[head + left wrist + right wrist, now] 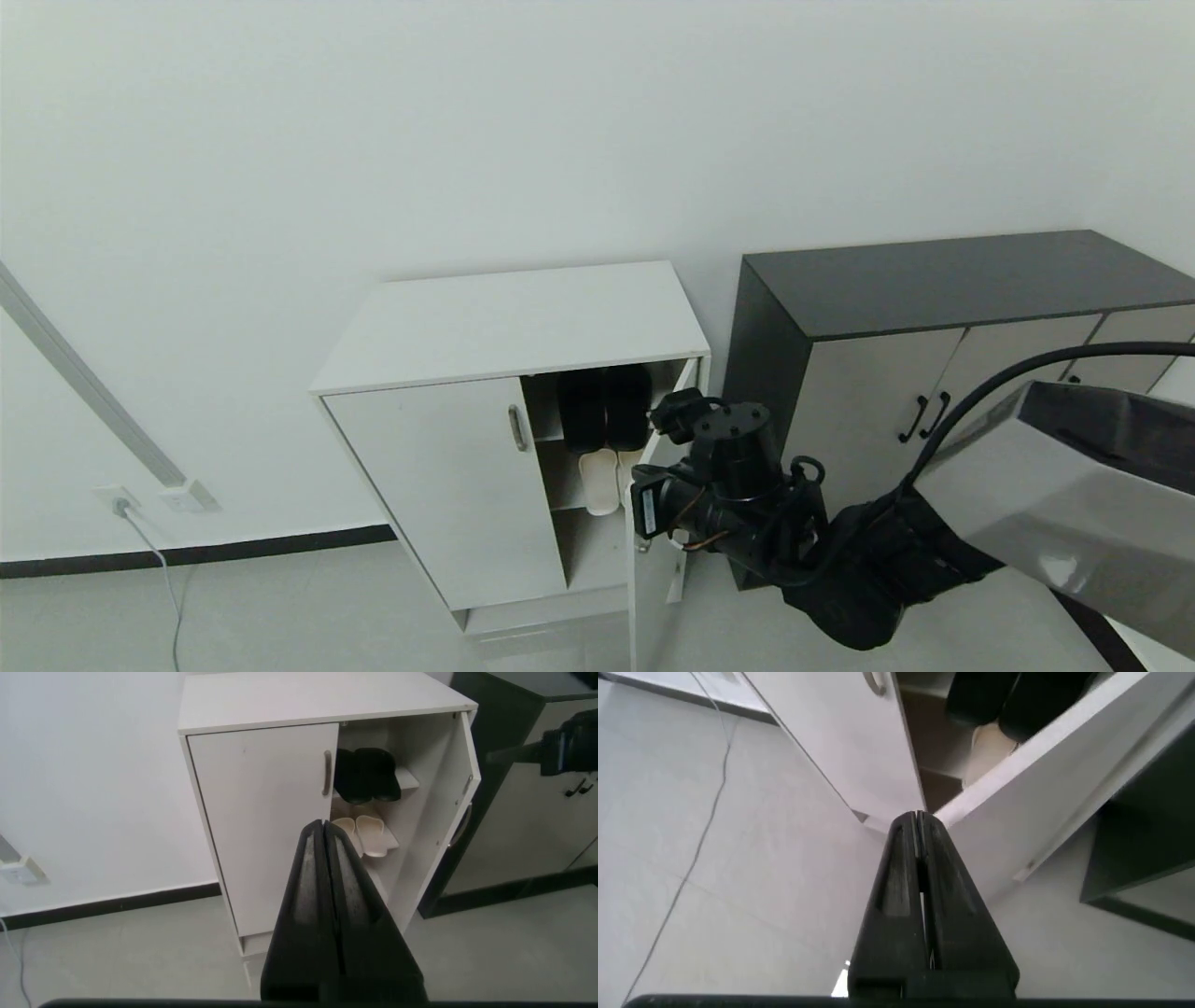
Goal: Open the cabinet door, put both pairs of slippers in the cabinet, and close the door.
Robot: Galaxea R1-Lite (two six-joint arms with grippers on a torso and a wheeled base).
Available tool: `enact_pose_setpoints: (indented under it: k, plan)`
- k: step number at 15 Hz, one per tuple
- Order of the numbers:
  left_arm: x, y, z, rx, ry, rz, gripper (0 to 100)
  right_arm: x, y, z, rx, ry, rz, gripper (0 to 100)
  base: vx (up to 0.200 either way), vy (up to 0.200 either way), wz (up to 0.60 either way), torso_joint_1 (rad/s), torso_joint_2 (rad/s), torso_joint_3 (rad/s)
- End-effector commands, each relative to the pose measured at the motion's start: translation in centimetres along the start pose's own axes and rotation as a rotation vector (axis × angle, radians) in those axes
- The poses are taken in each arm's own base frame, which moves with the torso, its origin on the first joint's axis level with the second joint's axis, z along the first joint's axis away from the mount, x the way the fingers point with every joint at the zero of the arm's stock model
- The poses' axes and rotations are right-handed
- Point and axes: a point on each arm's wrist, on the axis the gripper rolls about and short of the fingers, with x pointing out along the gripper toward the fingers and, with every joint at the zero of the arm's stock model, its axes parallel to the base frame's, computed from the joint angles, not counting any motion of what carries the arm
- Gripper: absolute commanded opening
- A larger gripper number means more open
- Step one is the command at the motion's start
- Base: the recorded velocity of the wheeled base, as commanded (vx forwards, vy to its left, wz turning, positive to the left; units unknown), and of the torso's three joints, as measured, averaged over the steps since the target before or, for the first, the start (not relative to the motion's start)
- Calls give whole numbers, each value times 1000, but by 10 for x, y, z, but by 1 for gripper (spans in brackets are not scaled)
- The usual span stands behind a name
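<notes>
Slippers, black pair (pixel 605 409) above white pair (pixel 602 478), lie on shelves inside the cabinet (pixel 504 322), whose right door (pixel 445 859) stands open. Right gripper (pixel 918 819), fingers pressed together, sits beside that door's outer face; left gripper (pixel 323 826), likewise closed, hangs before the cabinet. Risk: tip slipping off the door edge, or heels blocking closure.

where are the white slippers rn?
Head view: the white slippers sit on the white cabinet's middle shelf, in its open right-hand side, directly under the black slippers.
</notes>
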Motion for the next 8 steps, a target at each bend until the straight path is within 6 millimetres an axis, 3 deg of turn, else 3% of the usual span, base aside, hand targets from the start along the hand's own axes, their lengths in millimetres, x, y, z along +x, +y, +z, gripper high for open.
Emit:
enact_pose_setpoints:
  k: [1, 6, 8]
  plan:
    - [0, 0, 0, 0, 1, -1, 0, -25, 1, 19, -28, -42, 8, 0, 0, 0, 0, 0, 0, 0]
    - [0, 0, 0, 0, 1, -1, 0, -40, -4, 15, -69, -36, -6, 0, 0, 0, 0, 0, 0, 0]
    - [0, 0, 0, 2, 1, -1, 0, -42, -7, 10, -72, -29, -9, 0, 0, 0, 600, 2, 5, -2]
